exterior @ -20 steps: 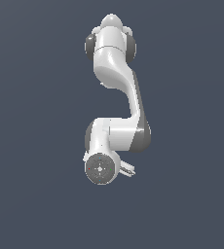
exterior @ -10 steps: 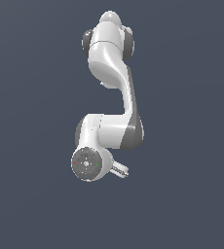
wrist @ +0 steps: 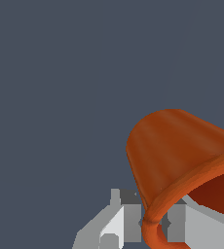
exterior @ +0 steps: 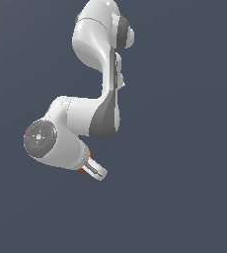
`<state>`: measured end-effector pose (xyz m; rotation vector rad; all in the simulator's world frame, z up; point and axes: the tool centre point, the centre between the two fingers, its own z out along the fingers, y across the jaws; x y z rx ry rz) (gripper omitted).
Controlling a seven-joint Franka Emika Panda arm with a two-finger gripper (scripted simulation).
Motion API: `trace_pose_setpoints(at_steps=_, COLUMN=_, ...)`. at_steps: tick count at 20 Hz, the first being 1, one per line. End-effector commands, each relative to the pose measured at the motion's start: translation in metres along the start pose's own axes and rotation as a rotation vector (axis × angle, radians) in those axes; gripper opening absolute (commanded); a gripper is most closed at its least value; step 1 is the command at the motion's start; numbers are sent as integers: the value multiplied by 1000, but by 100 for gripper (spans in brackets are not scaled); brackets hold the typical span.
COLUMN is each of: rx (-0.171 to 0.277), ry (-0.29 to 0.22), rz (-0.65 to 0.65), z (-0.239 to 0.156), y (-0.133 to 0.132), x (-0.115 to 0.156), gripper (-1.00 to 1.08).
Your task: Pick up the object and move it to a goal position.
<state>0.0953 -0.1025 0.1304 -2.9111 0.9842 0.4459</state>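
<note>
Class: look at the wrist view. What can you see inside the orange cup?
Only a darker red inner wall of the cup and one finger of the gripper. The picture edge cuts off most of the inside, so any contents cannot be seen.

The exterior view looks from well above, straight down the white arm [exterior: 100,94], most of the arm framed against plain grey-blue ground; the wrist view sits right at the end effector [wrist: 145,228], very near — the orange-red cup [wrist: 177,155] fills its lower corner; both views share only the end effector [exterior: 93,168] and slivers of the cup [exterior: 81,170].
</note>
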Motion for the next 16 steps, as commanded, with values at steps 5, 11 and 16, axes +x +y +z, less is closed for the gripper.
trace_pose_setpoints(at_steps=5, rx=73, ry=84, rz=96, z=-42, y=43, x=18, gripper=-100)
trace_pose_setpoints(at_steps=11, rx=109, ry=124, rz=143, z=-61, y=66, x=23, gripper=-100)
trace_pose_setpoints(at_steps=16, rx=118, ry=134, rz=155, z=-66, y=72, x=24, gripper=-100)
